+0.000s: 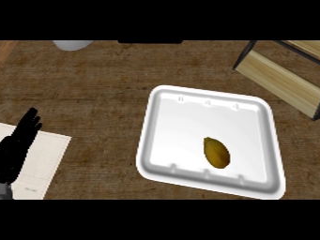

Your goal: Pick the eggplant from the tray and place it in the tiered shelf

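Brown wood makes up the tabletop point(86, 93), and everything sits on it. Down at the left edge the left hand point(13, 150) rests with its fingers straight up, holding nothing, over a pale mat point(41, 159). The right hand cannot be seen at all. Well away to the right lies a white tray point(169, 122), and the eggplant point(217, 152) sits inside it, toward the near right part, looking more yellow-brown than purple. It lies flat and alone, so it looks easy to grab. Up in the far right corner stands the tiered shelf point(287, 79), with wooden boards and a dark frame, waiting for the eggplant.
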You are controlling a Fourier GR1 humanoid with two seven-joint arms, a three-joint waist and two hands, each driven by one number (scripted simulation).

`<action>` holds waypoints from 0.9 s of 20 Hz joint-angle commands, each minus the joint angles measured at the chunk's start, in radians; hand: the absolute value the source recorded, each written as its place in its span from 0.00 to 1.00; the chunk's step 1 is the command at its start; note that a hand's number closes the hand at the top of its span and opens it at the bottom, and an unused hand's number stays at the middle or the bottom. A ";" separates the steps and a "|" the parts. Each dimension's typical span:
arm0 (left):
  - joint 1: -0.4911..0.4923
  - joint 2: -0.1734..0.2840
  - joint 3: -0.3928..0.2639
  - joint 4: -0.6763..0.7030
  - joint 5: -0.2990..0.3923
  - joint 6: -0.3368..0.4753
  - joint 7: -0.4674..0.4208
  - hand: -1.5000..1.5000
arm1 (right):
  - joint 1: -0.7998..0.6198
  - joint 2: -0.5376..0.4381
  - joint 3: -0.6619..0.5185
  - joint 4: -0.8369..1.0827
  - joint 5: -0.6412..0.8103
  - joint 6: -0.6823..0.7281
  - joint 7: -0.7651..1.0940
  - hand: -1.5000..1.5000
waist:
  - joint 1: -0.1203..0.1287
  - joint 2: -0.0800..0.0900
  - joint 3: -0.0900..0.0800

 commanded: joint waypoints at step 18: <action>-0.033 -0.022 -0.003 0.034 -0.036 -0.002 -0.019 0.50 | -0.056 -0.192 -0.109 0.609 0.044 -0.330 -0.236 1.00 | 0.009 0.006 0.001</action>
